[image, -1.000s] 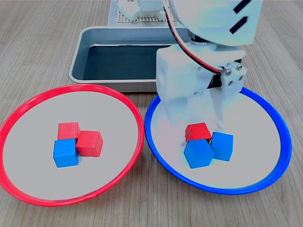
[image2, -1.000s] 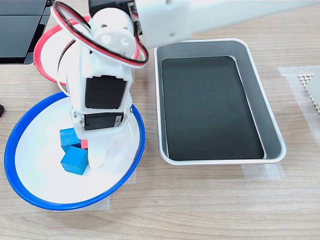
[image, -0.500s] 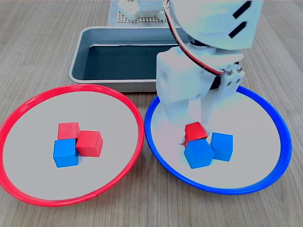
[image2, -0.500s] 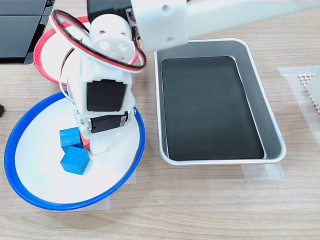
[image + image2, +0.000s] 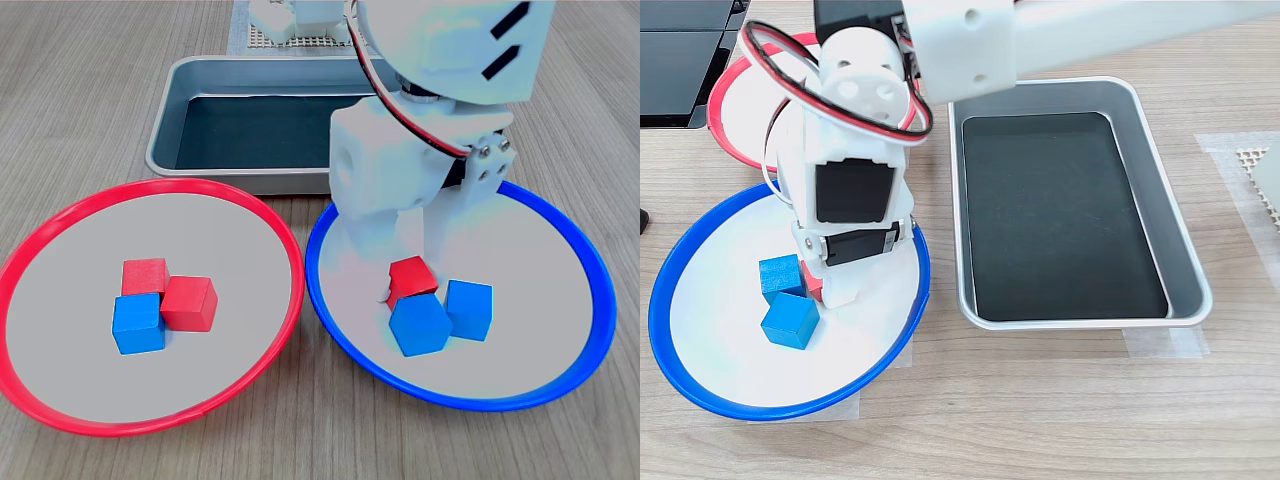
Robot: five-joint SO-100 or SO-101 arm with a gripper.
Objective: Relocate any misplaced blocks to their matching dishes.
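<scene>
In the first exterior view, the blue-rimmed dish (image 5: 545, 290) on the right holds two blue cubes (image 5: 420, 325) (image 5: 470, 308) and one red cube (image 5: 412, 275). My gripper (image 5: 412, 268) reaches down into this dish and is shut on that red cube, one white finger on each side, the cube low over the dish floor. The red-rimmed dish (image 5: 70, 350) on the left holds two red cubes (image 5: 145, 275) (image 5: 190, 303) and one blue cube (image 5: 138, 325). In the second exterior view, the gripper (image 5: 825, 290) hides most of the red cube (image 5: 812, 288) in the blue-rimmed dish (image 5: 700, 350).
A rectangular grey metal tray (image 5: 190, 75) with a dark bottom stands behind both dishes, also seen as the tray (image 5: 1185, 260) on the second exterior view's right. The white arm body (image 5: 855, 130) covers much of the red-rimmed dish (image 5: 725, 95) there.
The fingers have closed in on the red cube in the blue-rimmed dish, and the cube has shifted and tilted slightly. Nothing has moved in the last half second.
</scene>
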